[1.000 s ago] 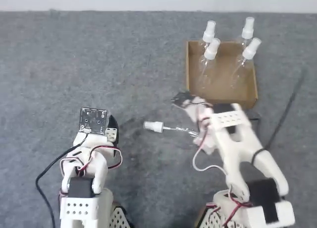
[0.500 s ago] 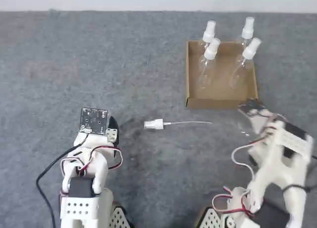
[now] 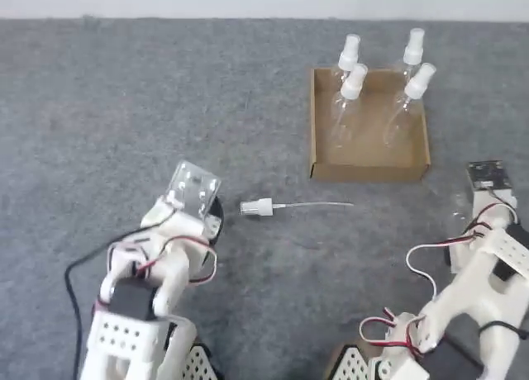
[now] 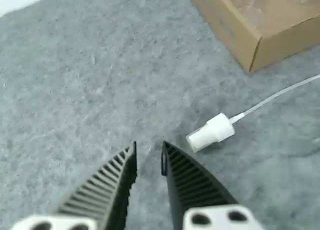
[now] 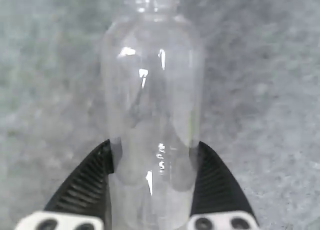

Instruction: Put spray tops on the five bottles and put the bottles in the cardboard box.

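Note:
A white spray top (image 3: 257, 207) with a long thin tube lies on the grey carpet in front of the cardboard box (image 3: 369, 170). My left gripper (image 3: 213, 214) sits just left of it; in the left wrist view its fingers (image 4: 148, 149) are nearly together with nothing between them, and the spray top (image 4: 211, 132) lies a little ahead and to one side. My right gripper (image 5: 154, 150) is shut on a clear bottle (image 5: 152, 80) that has no top. The right arm (image 3: 496, 260) stands at the table's far right, beyond the box's near corner.
Several capped clear bottles (image 3: 351, 81) stand in the box at the back right. The box's corner (image 4: 254, 37) rises beyond the spray top. Open carpet (image 3: 124, 99) stretches to the left and in the middle.
The right arm swung from the table's middle, near the spray top's tube, out to the far right. In the last half second the left arm leaned forward and right, toward the spray top.

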